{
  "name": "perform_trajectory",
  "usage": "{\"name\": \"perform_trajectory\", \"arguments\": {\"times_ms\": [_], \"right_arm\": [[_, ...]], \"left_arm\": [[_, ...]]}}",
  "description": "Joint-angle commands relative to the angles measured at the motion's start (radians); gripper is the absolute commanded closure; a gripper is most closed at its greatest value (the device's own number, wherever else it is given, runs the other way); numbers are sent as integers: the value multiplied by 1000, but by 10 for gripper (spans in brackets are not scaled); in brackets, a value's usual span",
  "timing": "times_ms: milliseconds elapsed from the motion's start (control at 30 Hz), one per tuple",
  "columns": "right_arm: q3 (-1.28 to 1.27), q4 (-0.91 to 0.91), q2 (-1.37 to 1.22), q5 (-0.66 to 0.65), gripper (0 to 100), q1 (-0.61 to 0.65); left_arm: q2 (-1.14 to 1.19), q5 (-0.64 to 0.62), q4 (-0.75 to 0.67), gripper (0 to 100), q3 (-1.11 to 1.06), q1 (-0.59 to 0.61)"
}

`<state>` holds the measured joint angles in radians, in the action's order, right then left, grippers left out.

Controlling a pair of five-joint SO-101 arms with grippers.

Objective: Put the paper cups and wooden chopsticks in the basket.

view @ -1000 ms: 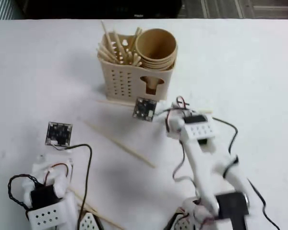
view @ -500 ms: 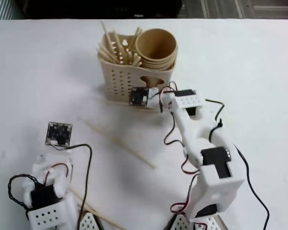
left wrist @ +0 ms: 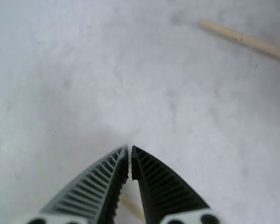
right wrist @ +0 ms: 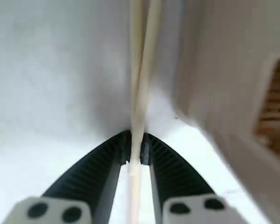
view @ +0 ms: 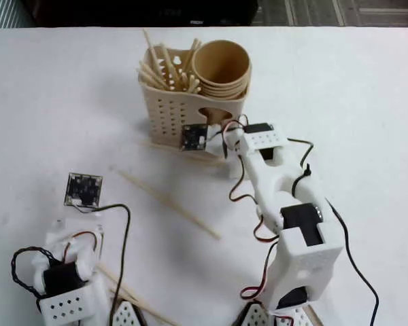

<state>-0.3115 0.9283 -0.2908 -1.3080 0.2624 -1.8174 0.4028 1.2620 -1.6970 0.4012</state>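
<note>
Right wrist view: right gripper (right wrist: 136, 151) clamped on thin wooden chopsticks (right wrist: 141, 93) | high view: 6 o'clock of perforated basket (view: 166, 115) | left gripper (left wrist: 129, 154) closed, empty.

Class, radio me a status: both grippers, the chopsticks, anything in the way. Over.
Left gripper shut, empty. Right gripper shut on chopstick beside basket. Loose chopstick on table. Basket wall crowds grip.

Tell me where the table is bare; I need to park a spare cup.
Bare table left of the basket and the patch right of it, beyond the right arm. Crowded: the basket's front, where the right gripper pinches chopsticks, and mid-table around the loose chopstick.
</note>
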Motion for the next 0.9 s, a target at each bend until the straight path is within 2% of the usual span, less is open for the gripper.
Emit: {"name": "perform_trajectory", "arguments": {"times_ms": [0,400,733,867], "right_arm": [[-2,87,25,-8,978,41],[-9,417,334,21,978,85],[-98,444,529,167,978,151],[-193,357,549,172,978,142]], "left_arm": [[-7,-11,8,964,5,2],[-7,-11,8,964,5,2],[-7,-11,8,964,5,2],[-7,-11,8,964,5,2]]}}
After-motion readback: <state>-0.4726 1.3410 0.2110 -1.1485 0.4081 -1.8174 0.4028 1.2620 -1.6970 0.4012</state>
